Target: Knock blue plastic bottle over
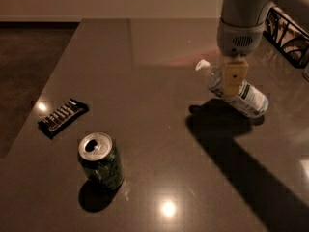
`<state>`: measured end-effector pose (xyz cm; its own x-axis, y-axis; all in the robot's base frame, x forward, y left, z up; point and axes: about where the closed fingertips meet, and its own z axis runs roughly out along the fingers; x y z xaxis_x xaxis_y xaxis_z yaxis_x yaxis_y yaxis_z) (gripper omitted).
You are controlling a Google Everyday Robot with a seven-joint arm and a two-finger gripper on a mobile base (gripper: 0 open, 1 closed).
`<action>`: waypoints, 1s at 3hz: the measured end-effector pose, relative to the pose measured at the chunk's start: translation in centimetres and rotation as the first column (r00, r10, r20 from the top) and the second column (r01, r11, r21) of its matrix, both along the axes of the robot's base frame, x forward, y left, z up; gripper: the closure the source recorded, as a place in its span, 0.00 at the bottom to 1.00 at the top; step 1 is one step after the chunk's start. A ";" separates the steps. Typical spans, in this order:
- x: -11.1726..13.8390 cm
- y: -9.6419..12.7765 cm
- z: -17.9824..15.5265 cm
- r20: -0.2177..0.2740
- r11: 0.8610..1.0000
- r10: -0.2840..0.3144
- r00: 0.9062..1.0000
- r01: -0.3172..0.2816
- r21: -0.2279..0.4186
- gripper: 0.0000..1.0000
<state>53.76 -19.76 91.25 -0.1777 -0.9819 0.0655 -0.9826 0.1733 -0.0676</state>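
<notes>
The blue plastic bottle [245,96] is leaning steeply at the right side of the table [145,81]. Its white screw cap is pointing up and to the left, and its base end is sitting low toward the right on the tabletop. It is a single small bottle of clear, bluish-tinted plastic, round in section, wearing a white label with a dark panel.

The gripper [233,88] is hanging directly over the bottle's middle. A flat, tan, rectangular part with a small dark hole is crossing in front of the bottle's upper body, and above it is sitting a smooth grey cylindrical housing with a slotted vent. Whether the gripper is clenched or released cannot be told from this angle. The arm and bottle are casting one broad dark shadow that is running toward the lower right.

The table is showing a glossy, finely speckled grey-brown surface that is mirroring several bright ceiling lights.

One green drink can [101,162] is standing upright near the front left, well apart from the bottle. It is a metal cylinder with a silvery top and an opened mouth. One dark, flat, rectangular snack bar [63,116] with pale lettering on a shiny wrapper is lying further left, near the table's edge. One dark wire basket [288,36] is peeking in at the upper right.
</notes>
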 end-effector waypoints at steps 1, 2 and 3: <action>-0.6 0.1 -1.9 -0.051 0.998 0.042 0.998 -0.044 -0.038 0.62; -1.7 0.7 -3.4 -0.101 0.994 0.089 0.991 -0.094 -0.053 0.39; -3.2 1.5 -4.6 -0.148 0.989 0.127 0.981 -0.136 -0.050 0.16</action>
<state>50.59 -18.29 86.64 -0.0317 -0.9896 0.1404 -0.9967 0.0418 0.0696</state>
